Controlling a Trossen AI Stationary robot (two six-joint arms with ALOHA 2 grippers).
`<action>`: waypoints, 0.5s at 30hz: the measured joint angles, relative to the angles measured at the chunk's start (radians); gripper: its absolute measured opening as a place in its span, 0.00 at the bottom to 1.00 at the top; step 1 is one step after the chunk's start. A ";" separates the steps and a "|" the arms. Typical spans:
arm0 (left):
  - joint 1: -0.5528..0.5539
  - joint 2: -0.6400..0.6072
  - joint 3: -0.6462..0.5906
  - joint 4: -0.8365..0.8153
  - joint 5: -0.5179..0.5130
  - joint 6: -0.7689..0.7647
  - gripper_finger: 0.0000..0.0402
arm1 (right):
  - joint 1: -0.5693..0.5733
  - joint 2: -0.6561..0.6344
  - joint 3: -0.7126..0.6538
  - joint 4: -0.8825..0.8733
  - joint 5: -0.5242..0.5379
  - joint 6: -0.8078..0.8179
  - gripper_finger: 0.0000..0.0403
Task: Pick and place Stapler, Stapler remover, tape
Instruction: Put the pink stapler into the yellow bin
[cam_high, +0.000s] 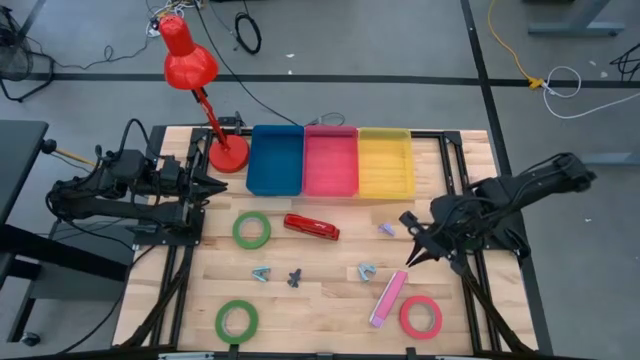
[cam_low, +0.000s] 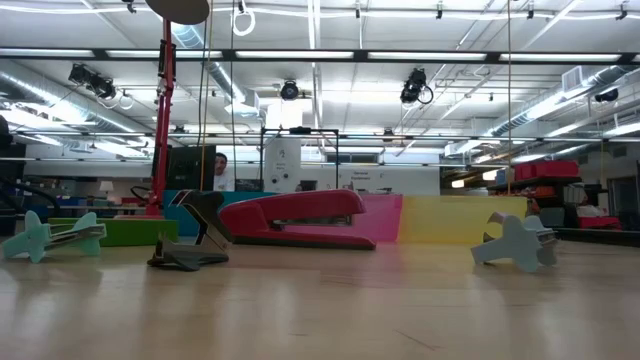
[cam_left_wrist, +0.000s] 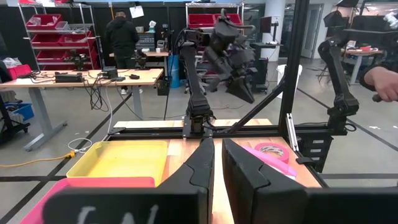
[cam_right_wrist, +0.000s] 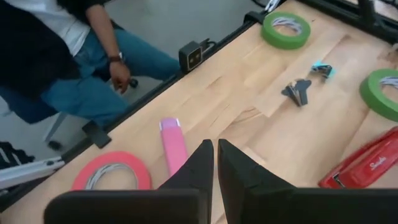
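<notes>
The right gripper (cam_high: 408, 262) hangs just above the top end of the pink stapler (cam_high: 388, 298), its fingers pressed together and holding nothing. From that gripper, the pink stapler runs off toward 7 o'clock, and the red tape roll (cam_high: 421, 317) lies just beside the stapler's lower end, at about 5 o'clock. The red stapler (cam_high: 311, 227) sits near the table's middle, at 6 o'clock from the pink bin (cam_high: 331, 160). Two green tape rolls (cam_high: 252, 230) (cam_high: 237, 320) lie on the left half, and small staple removers (cam_high: 366, 271) are scattered between. The left gripper (cam_high: 222, 186) waits by the lamp base (cam_high: 229, 154), fingers also together.

The pink stapler looks like the target, though that is only a guess from where the gripper points. To take it well, the fingers should part first, turn across the stapler's narrow width, and come down near its middle so it lifts level without nudging the red roll.
</notes>
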 joint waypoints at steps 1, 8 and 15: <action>0.000 0.000 0.000 0.000 0.000 0.000 0.09 | 0.010 0.007 0.000 -0.002 0.015 -0.001 0.06; 0.000 0.000 0.000 0.000 0.000 0.000 0.09 | 0.066 0.068 0.000 -0.007 0.085 -0.041 0.06; 0.000 0.000 0.000 0.000 0.000 0.000 0.09 | 0.090 0.138 0.000 -0.007 0.086 -0.041 0.06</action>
